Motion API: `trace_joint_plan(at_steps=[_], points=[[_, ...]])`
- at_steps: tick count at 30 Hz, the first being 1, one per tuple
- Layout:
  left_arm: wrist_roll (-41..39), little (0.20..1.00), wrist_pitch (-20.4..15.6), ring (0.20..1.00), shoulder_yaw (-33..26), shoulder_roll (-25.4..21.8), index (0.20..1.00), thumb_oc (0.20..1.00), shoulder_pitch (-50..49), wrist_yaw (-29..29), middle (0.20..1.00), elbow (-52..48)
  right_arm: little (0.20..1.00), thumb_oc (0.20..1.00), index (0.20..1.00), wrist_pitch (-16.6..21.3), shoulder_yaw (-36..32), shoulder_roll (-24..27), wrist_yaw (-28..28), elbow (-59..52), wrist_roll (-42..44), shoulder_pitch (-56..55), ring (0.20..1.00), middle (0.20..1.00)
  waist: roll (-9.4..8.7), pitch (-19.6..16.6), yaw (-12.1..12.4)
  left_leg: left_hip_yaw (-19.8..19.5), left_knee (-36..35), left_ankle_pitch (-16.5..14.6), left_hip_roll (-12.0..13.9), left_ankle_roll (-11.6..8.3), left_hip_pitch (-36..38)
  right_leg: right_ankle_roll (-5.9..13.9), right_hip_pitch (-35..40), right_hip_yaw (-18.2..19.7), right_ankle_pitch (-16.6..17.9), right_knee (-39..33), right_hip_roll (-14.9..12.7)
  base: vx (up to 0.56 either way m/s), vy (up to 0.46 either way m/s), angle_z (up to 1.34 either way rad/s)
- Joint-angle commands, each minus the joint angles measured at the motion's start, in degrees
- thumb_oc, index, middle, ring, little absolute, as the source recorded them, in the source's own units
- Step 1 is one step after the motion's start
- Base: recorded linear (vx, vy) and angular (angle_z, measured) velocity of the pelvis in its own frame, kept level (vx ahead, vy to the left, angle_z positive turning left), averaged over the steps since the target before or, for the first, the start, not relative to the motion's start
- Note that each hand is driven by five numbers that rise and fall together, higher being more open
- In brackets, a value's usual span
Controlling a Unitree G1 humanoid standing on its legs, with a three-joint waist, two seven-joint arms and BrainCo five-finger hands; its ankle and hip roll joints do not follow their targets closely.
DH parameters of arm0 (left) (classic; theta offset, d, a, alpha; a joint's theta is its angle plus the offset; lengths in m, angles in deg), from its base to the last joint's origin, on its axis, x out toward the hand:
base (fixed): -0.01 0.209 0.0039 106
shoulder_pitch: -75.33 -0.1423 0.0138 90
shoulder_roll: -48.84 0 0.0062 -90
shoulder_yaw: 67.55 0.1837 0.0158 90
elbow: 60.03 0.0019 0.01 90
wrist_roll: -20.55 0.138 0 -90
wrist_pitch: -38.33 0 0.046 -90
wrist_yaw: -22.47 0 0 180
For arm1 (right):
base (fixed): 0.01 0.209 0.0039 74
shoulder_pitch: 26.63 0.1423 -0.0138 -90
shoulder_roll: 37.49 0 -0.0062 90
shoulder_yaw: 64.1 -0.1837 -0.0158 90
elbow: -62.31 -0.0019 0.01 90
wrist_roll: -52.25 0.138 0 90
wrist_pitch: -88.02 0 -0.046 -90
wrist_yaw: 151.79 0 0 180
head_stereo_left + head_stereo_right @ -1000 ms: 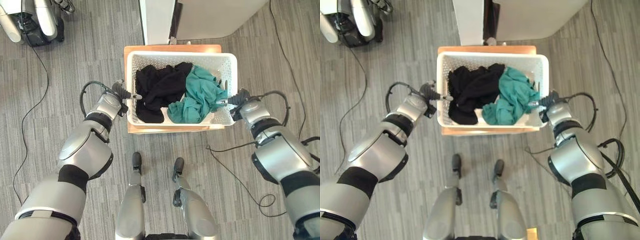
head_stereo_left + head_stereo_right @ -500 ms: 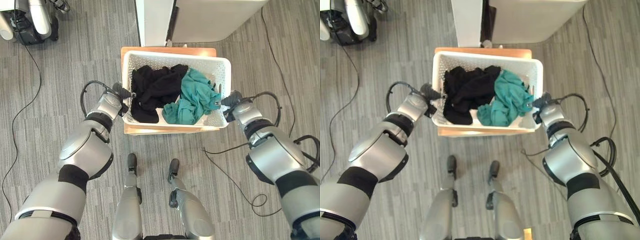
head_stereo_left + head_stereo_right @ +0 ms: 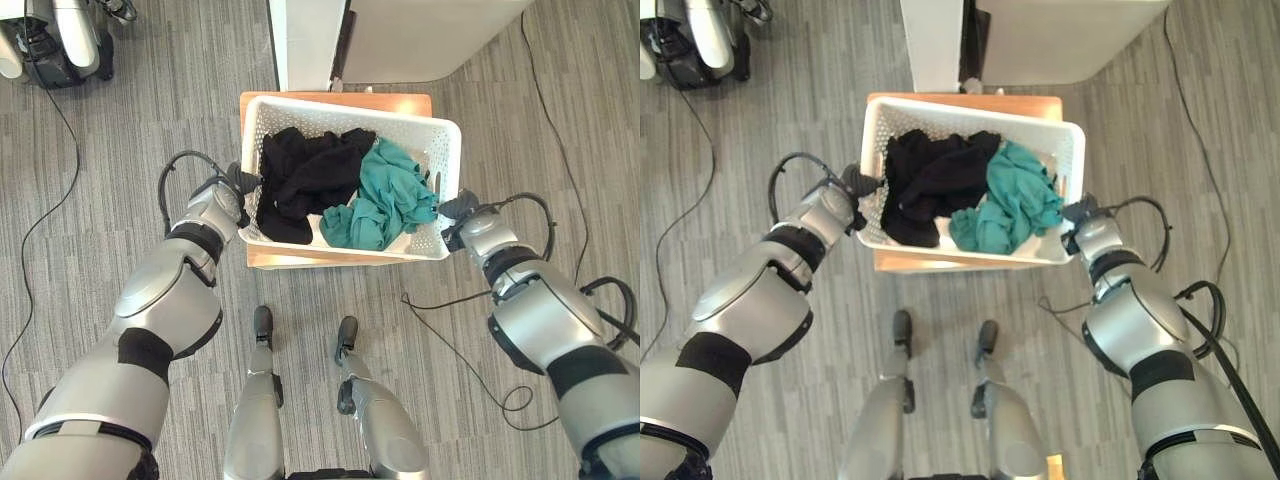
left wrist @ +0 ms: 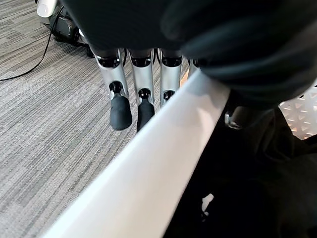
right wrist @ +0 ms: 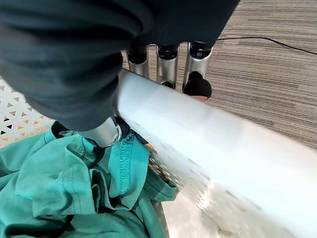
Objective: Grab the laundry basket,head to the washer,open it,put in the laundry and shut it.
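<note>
Clearly the white laundry basket (image 3: pixel 349 112) is the biggest thing in front of me, sitting slightly askew on a low wooden stand (image 3: pixel 330 257) on the grey plank floor (image 3: pixel 120 150), with a pale cabinet or appliance (image 3: pixel 420 35) just beyond it. I judge the basket stiff but a little springy, being perforated plastic, and light even loaded, since what fills it is soft cloth: a black garment (image 3: pixel 305 180) heaped toward my left and a green one (image 3: pixel 385 200) toward my right. The rim along each short side looks like the sound place to take hold, and that is where I have it. My left hand (image 3: pixel 232 190) is on the left rim, my right hand (image 3: pixel 462 215) on the right. The head views give me the whole layout but hide how my fingers sit. The wrist views fill that in: on the left, my fingers (image 4: pixel 120 99) hang down the outside of the rim while the thumb goes over the inside against the black cloth, pinching the edge; on the right, my fingers (image 5: pixel 198 79) likewise drop outside the wall and my thumb (image 5: pixel 105 132) presses inside beside the green cloth.
</note>
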Motion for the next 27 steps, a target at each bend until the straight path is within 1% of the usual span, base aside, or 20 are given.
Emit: trace_joint_plan(at_steps=[1,2,3,4,5,7,8,9,10,11,14,17,22,27], points=[[-0.6,0.200,-3.5,0.200,-0.8,0.8,0.200,0.200,1.1,-2.7,0.200,0.2,0.200,0.200,0.200,2.1,-2.3,3.9,1.0,-5.5,4.4,-4.1,0.200,0.200,0.92,0.4,0.3,1.5,-0.7,-2.8,1.3,-0.51,4.1,5.13,1.9,-0.4,-2.1,0.0,-3.3,0.03,-0.034,0.00],[-0.6,0.200,-3.5,0.200,-0.8,0.8,0.200,0.200,1.1,-2.7,0.200,0.2,0.200,0.200,0.200,2.1,-2.3,3.9,1.0,-5.5,4.4,-4.2,0.200,0.200,0.92,0.4,0.3,1.5,-0.7,-2.7,1.3,-0.50,4.1,5.13,1.8,-0.4,-2.1,0.0,-3.3,0.10,-0.078,0.00],[-2.5,0.200,-4.5,0.200,-2.6,-1.1,0.200,0.200,-2.6,-3.4,0.200,-6.7,0.200,0.200,0.200,2.6,-6.4,9.2,1.3,-14.8,5.2,-11.5,0.200,0.200,1.53,-1.2,0.5,1.7,-0.7,-3.6,1.4,-0.56,6.0,5.16,3.6,-0.7,-2.8,0.2,-3.5,0.06,-0.041,0.02],[-2.5,0.200,-4.5,0.200,-2.6,-1.1,0.200,0.200,-2.6,-3.4,0.200,-6.7,0.200,0.200,0.200,2.6,-6.4,9.2,1.3,-14.8,5.2,-11.5,0.200,0.200,1.53,-1.3,0.5,1.7,-0.7,-3.6,1.4,-0.56,6.0,5.16,3.5,-0.8,-2.8,0.3,-3.5,0.18,-0.072,0.04],[-3.9,0.200,-4.9,0.200,-4.7,-4.6,0.200,0.200,-9.0,-3.2,0.200,-18.6,0.200,0.200,0.200,2.8,-12.7,15.1,0.7,-28.6,3.7,-23.0,0.200,0.200,2.03,-3.1,0.4,1.9,-0.7,-4.6,1.6,-0.48,8.6,5.03,5.9,-1.4,-3.7,0.6,-3.8,0.16,-0.056,0.07],[-3.6,0.200,-5.2,0.200,-7.5,-6.6,0.200,0.200,-14.7,-2.3,0.200,-28.2,0.200,0.200,0.200,2.9,-19.3,20.7,-0.6,-37.0,-0.4,-33.0,0.200,0.200,2.47,-4.7,0.5,2.2,-0.7,-5.9,1.7,-0.48,11.7,4.99,8.6,-1.9,-5.1,1.3,-4.0,0.17,-0.056,0.17],[-3.1,0.200,-5.6,0.200,-8.8,-7.0,0.200,0.200,-17.7,-1.6,0.200,-31.5,0.200,0.200,0.200,2.6,-22.8,22.9,-1.5,-40.1,-3.0,-38.5,0.200,0.200,2.66,-5.7,0.4,2.4,-0.7,-6.5,1.7,-0.45,13.5,4.98,10.0,-2.0,-5.9,1.8,-4.0,0.08,-0.021,0.17],[-3.1,0.200,-5.6,0.200,-8.7,-6.9,0.200,0.200,-17.7,-1.6,0.200,-31.6,0.200,0.200,0.200,2.5,-23.1,23.0,-1.5,-40.4,-3.1,-38.9,0.200,0.200,2.62,-5.9,0.6,2.4,-0.7,-6.3,1.6,-0.41,13.3,4.98,9.9,-2.0,-5.8,1.7,-4.0,0.09,-0.013,0.09],[-3.7,0.200,-5.8,0.200,-9.7,-6.8,0.200,0.200,-20.6,-0.2,0.200,-32.9,0.200,0.200,0.200,2.7,-25.5,24.8,-2.4,-41.6,-4.5,-42.8,0.200,0.200,2.86,-7.0,0.2,2.2,-0.5,-6.6,1.6,-0.31,14.6,4.87,11.0,-2.0,-6.6,2.4,-4.0,0.09,-0.025,0.02],[-4.7,0.200,-5.5,0.200,-9.8,-4.9,0.200,0.200,-23.4,0.7,0.200,-33.3,0.200,0.200,0.200,2.2,-29.0,26.1,-3.9,-43.2,-5.3,-48.2,0.200,0.200,3.22,-8.7,0.3,1.9,-0.1,-7.3,1.5,-0.13,17.0,4.58,13.2,-1.9,-7.7,3.2,-3.9,0.13,-0.046,0.06],[-7.5,0.200,-5.7,0.200,-12.1,-5.1,0.200,0.200,-28.3,0.8,0.200,-36.1,0.200,0.200,0.200,1.7,-34.2,27.2,-5.5,-47.7,-5.9,-56.2,0.200,0.200,3.55,-11.3,-0.1,1.4,0.6,-7.8,1.7,-0.13,19.3,4.22,15.7,-2.2,-9.0,4.1,-3.9,0.07,-0.070,0.09],[-10.1,0.200,-5.4,0.200,-13.7,-5.7,0.200,0.200,-32.9,1.5,0.200,-39.9,0.200,0.200,0.200,1.4,-38.3,26.4,-6.3,-51.4,-5.4,-62.5,0.200,0.200,3.98,-13.9,-0.2,1.1,0.6,-7.7,1.9,-0.32,20.8,3.98,17.8,-2.6,-9.8,4.0,-3.6,0.05,-0.057,-0.02],[-10.4,0.200,-4.2,0.200,-14.9,-5.6,0.200,0.200,-38.0,3.1,0.200,-44.4,0.200,0.200,0.200,0.8,-41.0,24.3,-8.3,-56.7,-5.2,-69.5,0.200,0.200,4.14,-17.0,-0.5,1.0,-0.1,-7.3,2.5,-0.82,22.3,3.57,20.3,-3.6,-10.6,2.6,-2.8,0.03,-0.065,0.00],[-9.7,0.200,-3.6,0.200,-15.2,-5.2,0.200,0.200,-39.4,3.9,0.200,-45.6,0.200,0.200,0.200,0.4,-41.8,23.9,-9.3,-59.3,-5.6,-72.5,0.200,0.200,4.05,-18.5,-0.5,0.2,-0.2,-6.8,3.0,-1.16,22.4,3.12,21.2,-4.0,-10.9,1.8,-2.1,0.00,-0.059,0.08]])
